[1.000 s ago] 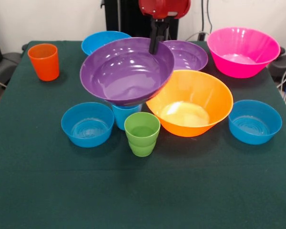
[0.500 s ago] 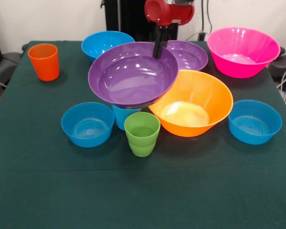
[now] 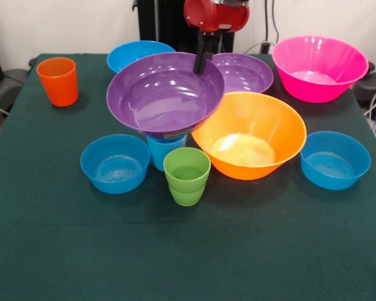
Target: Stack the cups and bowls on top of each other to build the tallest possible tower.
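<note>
Green table cloth (image 3: 188,251), claw (image 3: 202,63) clamped on purple bowl (image 3: 163,97) rim, bowl over light blue cup (image 3: 163,150), empty.

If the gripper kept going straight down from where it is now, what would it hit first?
The gripper is already at the far rim of the purple bowl over the light blue cup; straight down the bowl would probably hit the dishes under it, though depth is unclear.

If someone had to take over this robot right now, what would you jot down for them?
Gripper: shut on the far rim of the purple bowl, which is tilted over the light blue cup.
Done: at most that one level; I can't tell if the bowl rests on the cup.
Loose on the table: green cup, orange cup, orange bowl, pink bowl, second purple bowl, three blue bowls.
Left: level the bowl, release it, stack the rest.
</note>
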